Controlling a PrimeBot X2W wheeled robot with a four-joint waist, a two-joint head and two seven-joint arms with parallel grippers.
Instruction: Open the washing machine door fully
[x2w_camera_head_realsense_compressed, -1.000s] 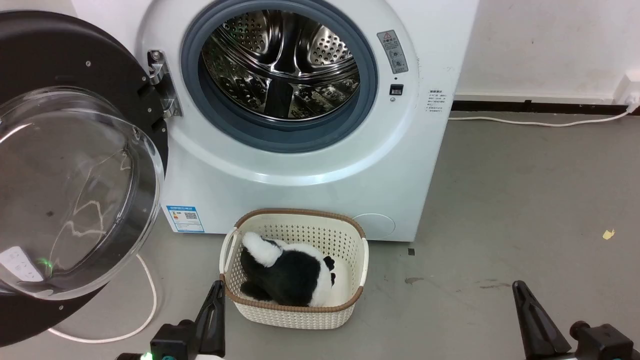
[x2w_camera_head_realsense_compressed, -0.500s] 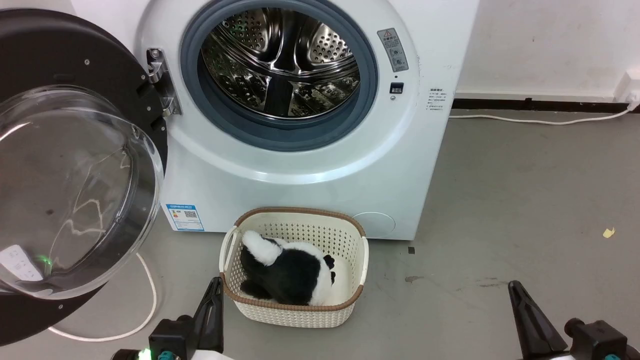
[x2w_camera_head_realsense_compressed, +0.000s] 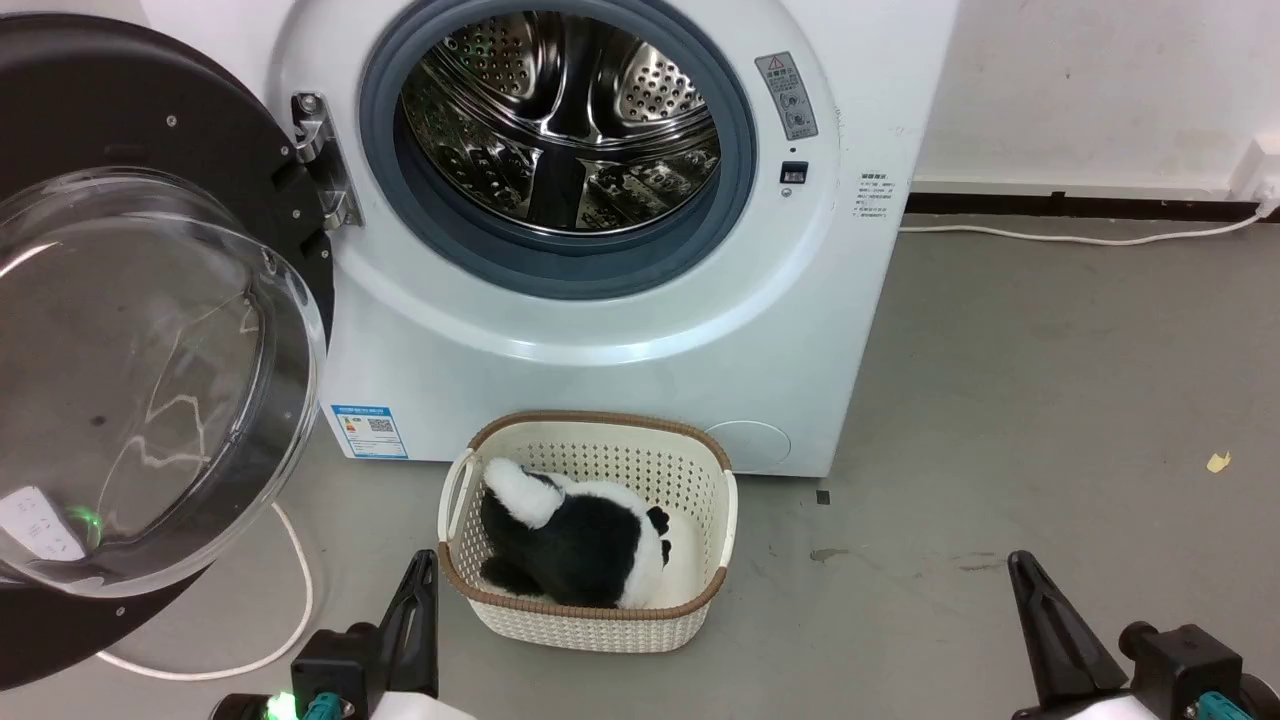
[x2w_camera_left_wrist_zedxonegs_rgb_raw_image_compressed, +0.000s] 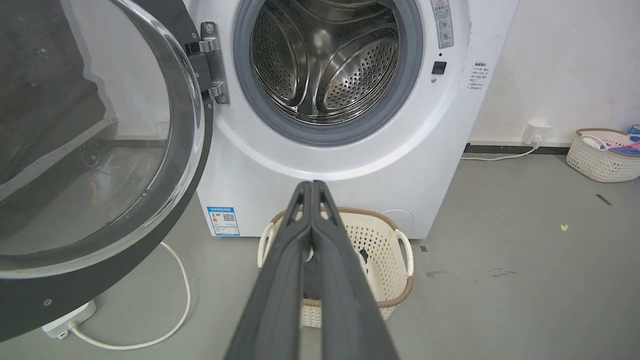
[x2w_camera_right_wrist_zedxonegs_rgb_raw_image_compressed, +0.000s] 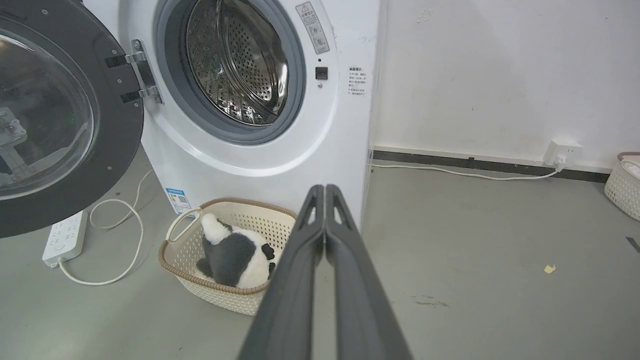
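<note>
Only the camera has slid a bit. Left gripper (x2w_camera_left_wrist_zedxonegs_rgb_raw_image_compressed: 312, 186) and right gripper (x2w_camera_right_wrist_zedxonegs_rgb_raw_image_compressed: 325, 189) are closed, empty, well above the grey floor (x2w_camera_head_realsense_compressed: 1000, 400). The washing machine door (x2w_camera_head_realsense_compressed: 70, 80) hangs open, upper left.

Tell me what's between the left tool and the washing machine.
A cream basket holding a plush toy, before the left tool in the left wrist view.

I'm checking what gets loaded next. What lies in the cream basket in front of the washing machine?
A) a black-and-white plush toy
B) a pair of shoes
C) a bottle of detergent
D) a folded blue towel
A: a black-and-white plush toy lies inside the cream basket, which stands on the floor just before the washing machine.
</note>
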